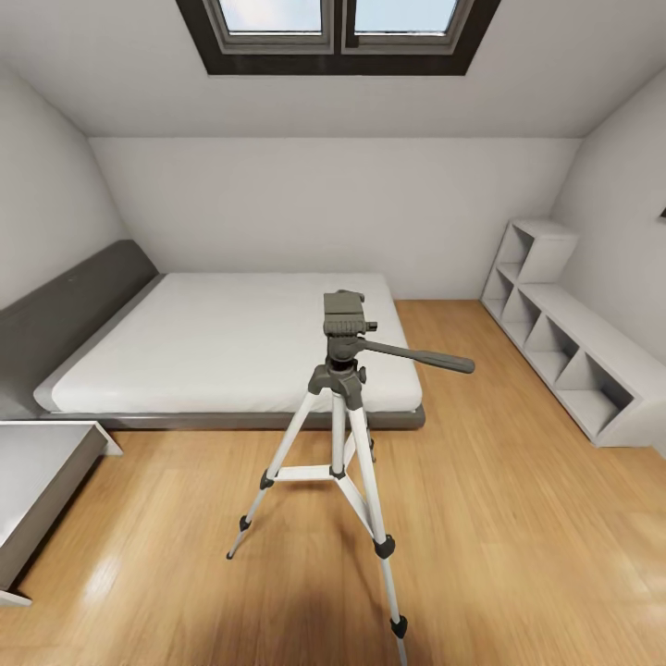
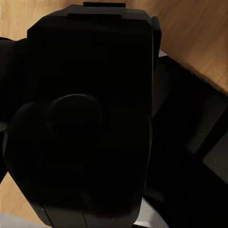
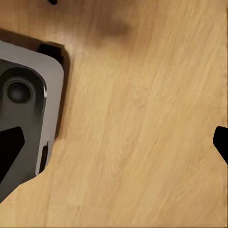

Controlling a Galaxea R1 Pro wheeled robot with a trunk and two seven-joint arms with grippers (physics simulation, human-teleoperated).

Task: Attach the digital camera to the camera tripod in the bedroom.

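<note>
A chunky black digital camera point(image 2: 90, 118) sits right up against the left wrist view, dark and close, with a round knob-like bump on its near face. It appears to be carried in the left end effector, though the fingers themselves cannot be made out, so whether they are clamped on it cannot be told for certain. No red button can be made out in the darkness.

One camera tripod point(image 1: 344, 407) stands upright on the wood floor point(image 1: 518, 555) in the head view, straight ahead of the robot. It has three silver-white legs with dark joints and feet, and a dark pan head with one long handle sticking out to the side. The mounting plate on top is bare: no camera is attached yet.

By this judgement, the robot has reached the bedroom with the camera apparently in its left end effector. What remains is lifting the camera to the tripod head and seating it there.

The right wrist view looks down on floorboards, with a grey and black part of the robot at one edge. The right end effector is open and empty.

Beyond the tripod lies one low grey bed point(image 1: 231, 338) with a white mattress. One run of white cube shelves point(image 1: 564, 351) lines the wall, and one dark-framed double skylight point(image 1: 338, 32) is overhead.
</note>
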